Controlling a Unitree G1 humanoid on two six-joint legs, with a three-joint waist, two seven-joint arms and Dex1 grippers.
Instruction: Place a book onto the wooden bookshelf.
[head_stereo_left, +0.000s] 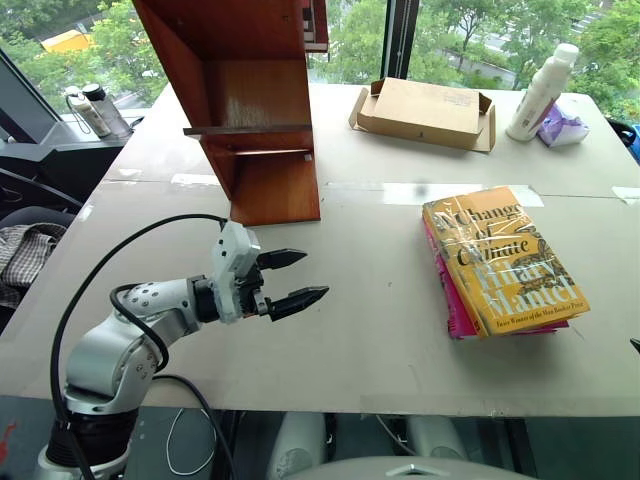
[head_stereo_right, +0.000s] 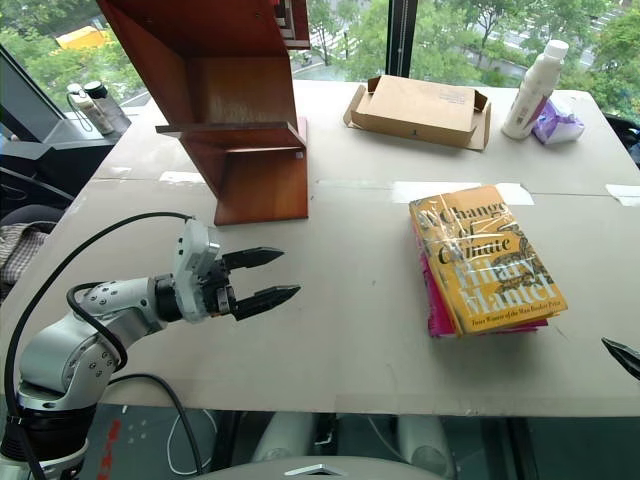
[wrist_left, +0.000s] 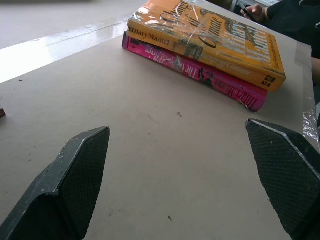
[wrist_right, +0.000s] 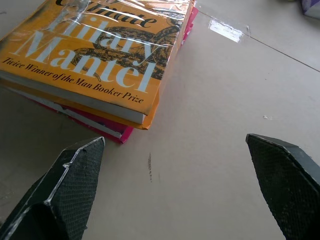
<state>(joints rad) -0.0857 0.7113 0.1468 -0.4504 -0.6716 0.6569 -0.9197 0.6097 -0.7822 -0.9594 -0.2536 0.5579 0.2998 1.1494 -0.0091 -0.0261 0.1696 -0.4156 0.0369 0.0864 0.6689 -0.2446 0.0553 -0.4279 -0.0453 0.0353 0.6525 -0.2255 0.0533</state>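
i have the left gripper (head_stereo_left: 297, 278) hovering over the near left part of the counter (head_stereo_left: 360, 330), jaws spread wide with nothing between them. the right gripper (wrist_right: 175, 195) hovers by the near right edge, jaws equally wide and empty, looking at the near corner of the stack. the book (head_stereo_left: 505, 258) lies flat toward the right side of the counter, directly on top of a pink book (wrist_left: 200, 74) that pokes out along one side. my worry: a low grab could catch both spines and lift or drag the pink one too, and the glossy wrap looks slippery, so a one-sided pinch may let it slide. farther back, the wooden bookshelf (head_stereo_left: 262, 110) stands at the far left; carrying the book across, i could bump its side panel. the cardboard box (head_stereo_left: 425, 112) and the white bottle (head_stereo_left: 540, 92) sit by the far edge.
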